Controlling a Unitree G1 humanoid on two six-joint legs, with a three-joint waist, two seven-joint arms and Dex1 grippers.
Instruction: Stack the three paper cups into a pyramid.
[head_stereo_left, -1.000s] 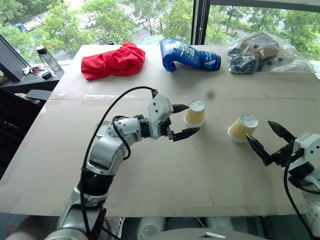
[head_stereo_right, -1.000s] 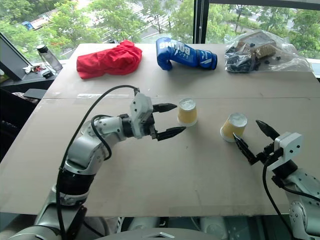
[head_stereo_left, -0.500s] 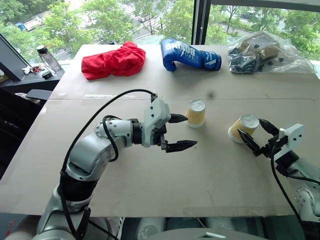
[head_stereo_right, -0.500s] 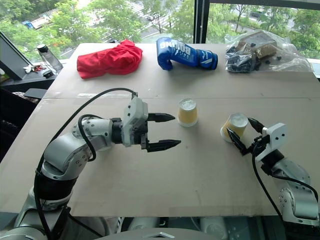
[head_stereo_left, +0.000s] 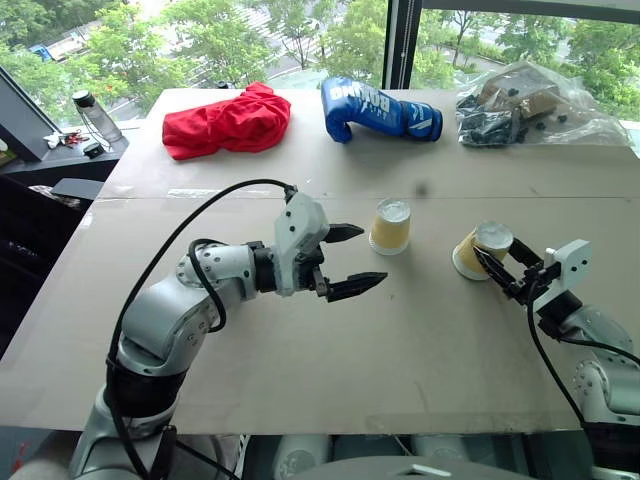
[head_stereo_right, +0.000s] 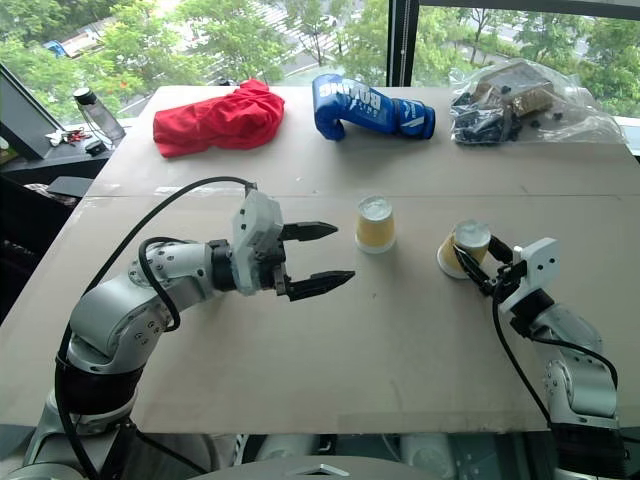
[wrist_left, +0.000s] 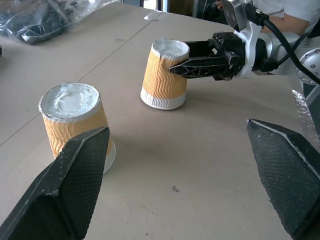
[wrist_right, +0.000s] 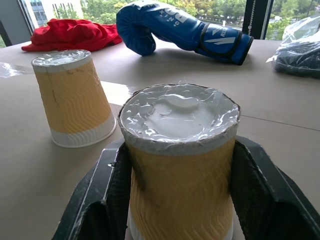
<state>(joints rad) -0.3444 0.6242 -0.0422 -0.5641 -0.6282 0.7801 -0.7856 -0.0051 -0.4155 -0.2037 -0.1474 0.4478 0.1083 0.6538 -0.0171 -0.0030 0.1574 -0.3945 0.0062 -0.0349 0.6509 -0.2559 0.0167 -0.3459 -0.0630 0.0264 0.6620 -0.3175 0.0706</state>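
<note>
1. Right tool (head_stereo_right: 478, 258) has its two black fingers clamped on the ribbed sides of the right-hand cup (head_stereo_left: 476, 250), one finger on each flank, about mid-height as the right wrist view shows.
2. Left tool (head_stereo_left: 352, 258) stands with its fingers spread wide and holds nothing; it hangs over the counter (head_stereo_left: 400, 340) just beside the middle cup (head_stereo_left: 390, 225), on the robot's left of it, not touching it.
3. Both cups in sight sit upside down on the counter, white base up and wide rim down, near each other but apart. A third cup I cannot place from these pictures.
4. Middle cup stands upright, its long axis vertical. The gripped cup seems to lean a little in the head views, its base toward the right tool, but it stands flat on its rim, its axis about vertical.
5. Handling, as a judgement: thin paper cups are very light and crush easily, so a gentle squeeze across the ribbed wall at mid-height should do; the ribbing likely helps against slipping. A hard pinch near the open rim could buckle it.
6. Away from the cups, at the far edge of the counter, lie a red cloth (head_stereo_left: 226, 122), a blue boxing glove (head_stereo_left: 378, 110) and a clear bag (head_stereo_left: 520, 105).
</note>
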